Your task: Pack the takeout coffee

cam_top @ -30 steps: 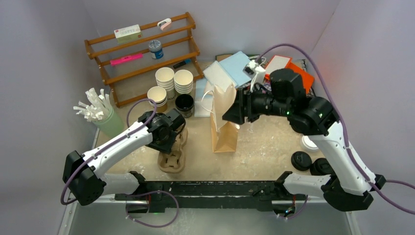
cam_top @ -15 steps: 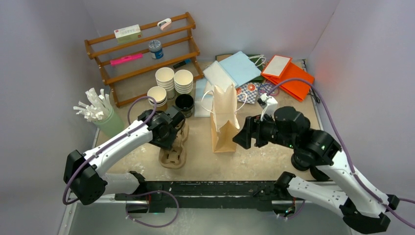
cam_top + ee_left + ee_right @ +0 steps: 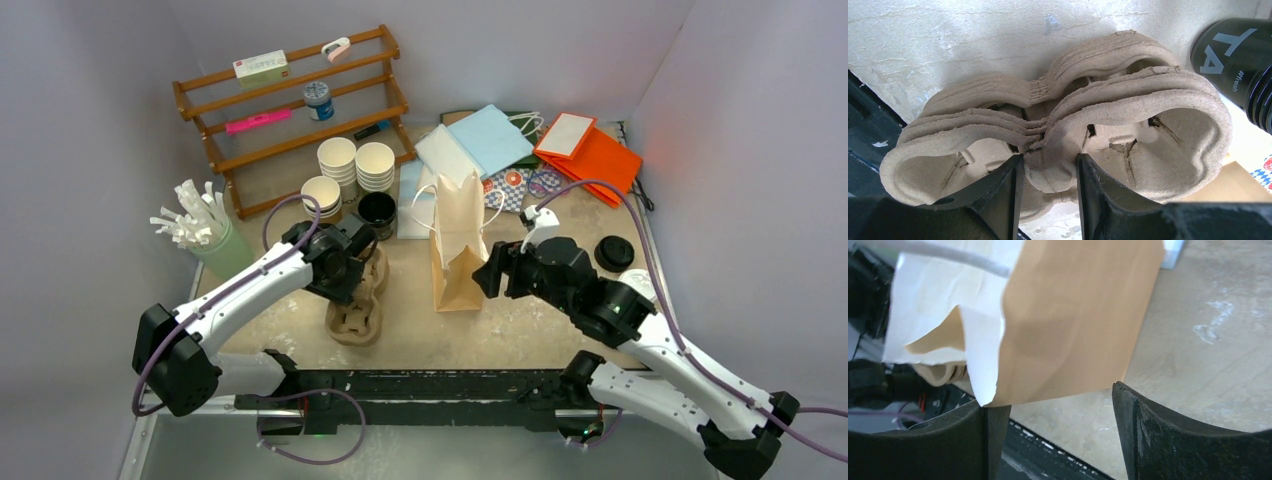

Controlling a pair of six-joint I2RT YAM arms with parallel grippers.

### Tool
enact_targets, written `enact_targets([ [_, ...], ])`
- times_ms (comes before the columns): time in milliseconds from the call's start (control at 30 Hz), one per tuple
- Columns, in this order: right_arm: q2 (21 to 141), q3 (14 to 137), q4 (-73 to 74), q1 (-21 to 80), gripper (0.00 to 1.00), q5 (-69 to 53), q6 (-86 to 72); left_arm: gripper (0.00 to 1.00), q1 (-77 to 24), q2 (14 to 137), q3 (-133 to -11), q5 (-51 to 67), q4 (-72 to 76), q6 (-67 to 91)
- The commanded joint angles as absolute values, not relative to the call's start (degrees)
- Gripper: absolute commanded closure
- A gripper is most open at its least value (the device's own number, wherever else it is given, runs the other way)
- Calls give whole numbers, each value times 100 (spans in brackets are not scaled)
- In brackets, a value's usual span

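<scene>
The takeout coffee cups (image 3: pixel 355 163), kraft-brown and white inside, stand in stacks at the back with no lids on them. A tan paper bag (image 3: pixel 457 240) stands upright mid-table, and it fills the upper part of the right wrist view (image 3: pixel 1068 315). My right gripper (image 3: pixel 483 272) is open just right of the bag's base; in the right wrist view my right gripper (image 3: pixel 1055 405) has its left finger at the bag's lower corner. My left gripper (image 3: pixel 1047 170) is shut on the centre ridge of the top pulp cup tray (image 3: pixel 1128 115), which sits tilted on the stack (image 3: pixel 355 318).
An all-black cup (image 3: pixel 377 212) stands behind the trays and shows at the right of the left wrist view (image 3: pixel 1243 65). A wooden rack (image 3: pixel 290 110) is at the back left and a green holder of white sticks (image 3: pixel 205 240) at the left. Flat blue (image 3: pixel 485 140) and orange (image 3: pixel 592 152) bags lie at the back. A black lid (image 3: pixel 613 253) lies at the right.
My right arm has swung down from the bag's top to its lower right side, and its jaws have widened. The left gripper has kept its hold on the tray, shifting slightly.
</scene>
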State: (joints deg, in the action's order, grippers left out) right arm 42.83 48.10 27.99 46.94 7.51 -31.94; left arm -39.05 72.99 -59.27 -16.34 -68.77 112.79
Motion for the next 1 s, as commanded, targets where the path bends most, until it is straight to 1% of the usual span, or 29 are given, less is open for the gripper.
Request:
enact_targets([
  [0, 4280, 4763, 2658, 4725, 28, 2079, -3397, 59, -3841, 7301, -6159, -1486, -6883, 11139],
  [67, 4280, 4932, 2929, 4720, 33, 2717, -3466, 59, -3824, 7331, -6190, -1443, -6865, 11110],
  [100, 4292, 5052, 3015, 4719, 34, 2961, -3459, 59, -3816, 7349, -6214, -1434, -6869, 11090],
  [300, 4502, 5648, 3431, 4720, 35, 3909, -3402, 59, -3790, 7407, -6231, -1360, -6855, 11022],
  [400, 4692, 5902, 3791, 4719, 35, 4070, -3594, 58, -3781, 7418, -6240, -1328, -6881, 10996],
  [500, 4650, 6058, 3952, 4718, 29, 3815, -3609, 56, -3772, 7397, -6278, -1338, -7023, 11023],
  [700, 4032, 6335, 3893, 4720, 17, 3245, -3194, 53, -3763, 7213, -6346, -1331, -7168, 11049],
  [767, 4023, 6612, 3865, 4719, 15, 2935, -2860, 52, -3762, 7148, -6318, -1311, -7184, 11060],
  [800, 4092, 6791, 3823, 4724, 15, 2825, -2685, 52, -3765, 7134, -6288, -1297, -7176, 11062],
  [867, 4330, 7198, 3843, 4722, 18, 2108, -2498, 51, -3765, 7115, -6204, -1256, -7128, 11055],
  [967, 4744, 7663, 3778, 4724, 29, 799, -2428, 51, -3763, 7102, -6083, -1198, -7012, 11031],
])
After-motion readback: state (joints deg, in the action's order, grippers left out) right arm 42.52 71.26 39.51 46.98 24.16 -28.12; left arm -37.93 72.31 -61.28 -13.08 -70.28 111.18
